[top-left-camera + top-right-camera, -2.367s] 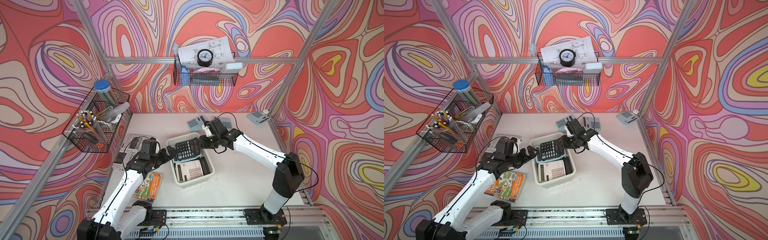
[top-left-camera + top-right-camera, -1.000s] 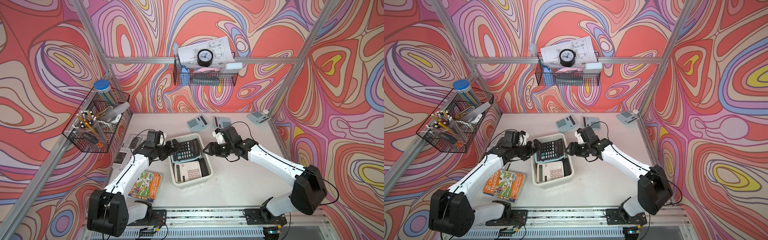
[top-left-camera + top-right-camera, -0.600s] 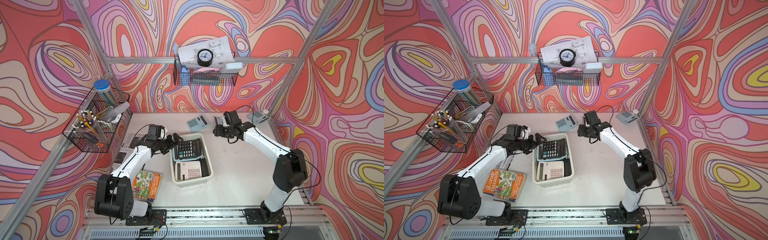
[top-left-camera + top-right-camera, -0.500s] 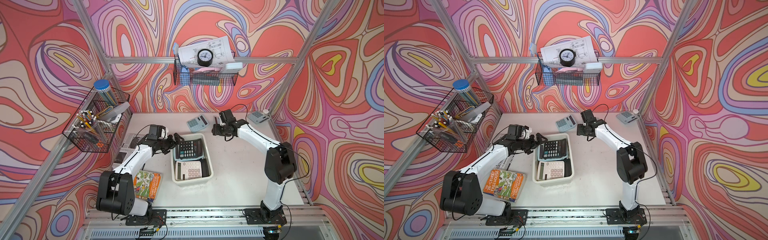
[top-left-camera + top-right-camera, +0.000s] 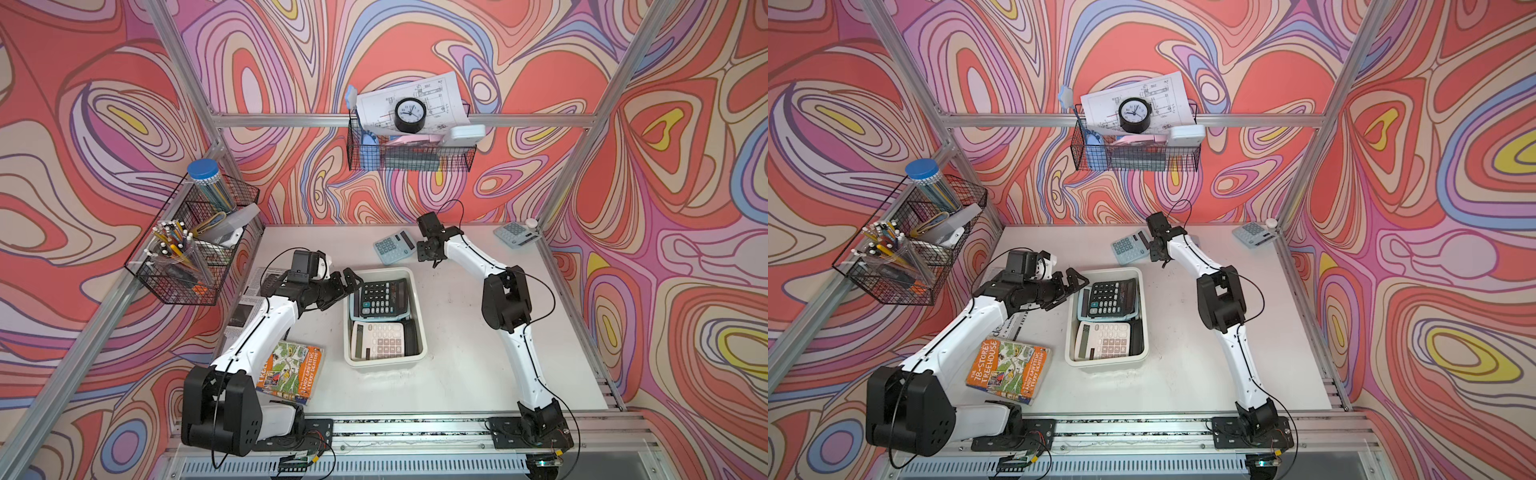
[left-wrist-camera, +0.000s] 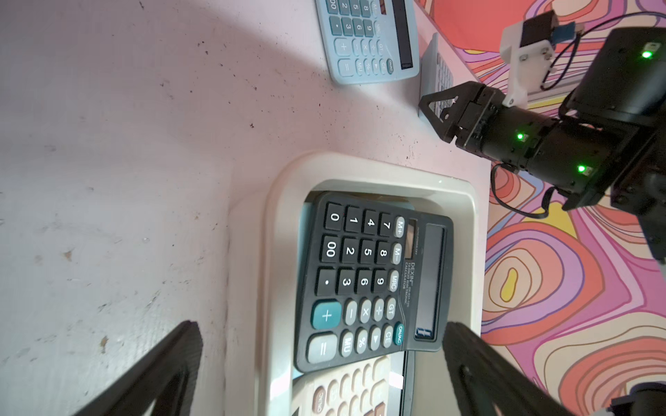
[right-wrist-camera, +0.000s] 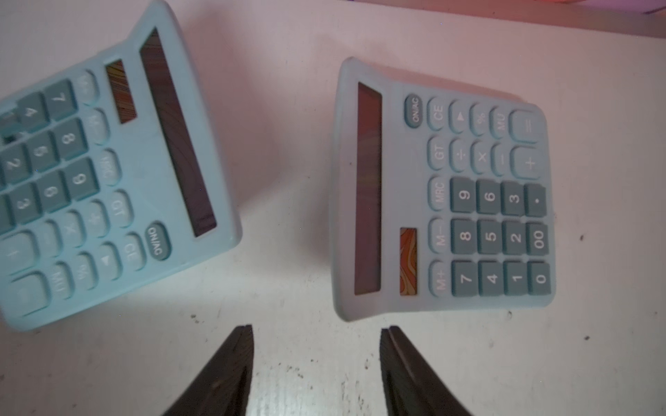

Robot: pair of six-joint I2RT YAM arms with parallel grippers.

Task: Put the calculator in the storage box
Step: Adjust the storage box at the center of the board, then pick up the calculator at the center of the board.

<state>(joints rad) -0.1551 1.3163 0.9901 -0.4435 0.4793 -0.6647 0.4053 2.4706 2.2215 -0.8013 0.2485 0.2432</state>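
The cream storage box (image 5: 384, 361) stands mid-table with a black calculator (image 5: 384, 297) tilted in its far half and a cream calculator (image 5: 380, 340) in its near half. My left gripper (image 5: 347, 280) hangs open just left of the box's far corner; in the left wrist view the black calculator (image 6: 367, 273) lies beyond its spread fingers, untouched. My right gripper (image 5: 428, 253) is at the back of the table, open and holding nothing. In the right wrist view it (image 7: 317, 335) hovers just short of two blue calculators, one (image 7: 108, 173) on each side (image 7: 443, 194).
A third blue calculator (image 5: 516, 235) lies at the back right corner. A book (image 5: 291, 370) and newspaper (image 5: 249, 299) lie under the left arm. Wire baskets hang on the left wall (image 5: 187, 253) and back wall (image 5: 409, 153). The right arm's elbow (image 5: 505, 299) stands right of the box.
The right arm swung from beside the box to the back of the table over the blue calculators, its jaws widening a little. The left gripper drew slightly away from the box.
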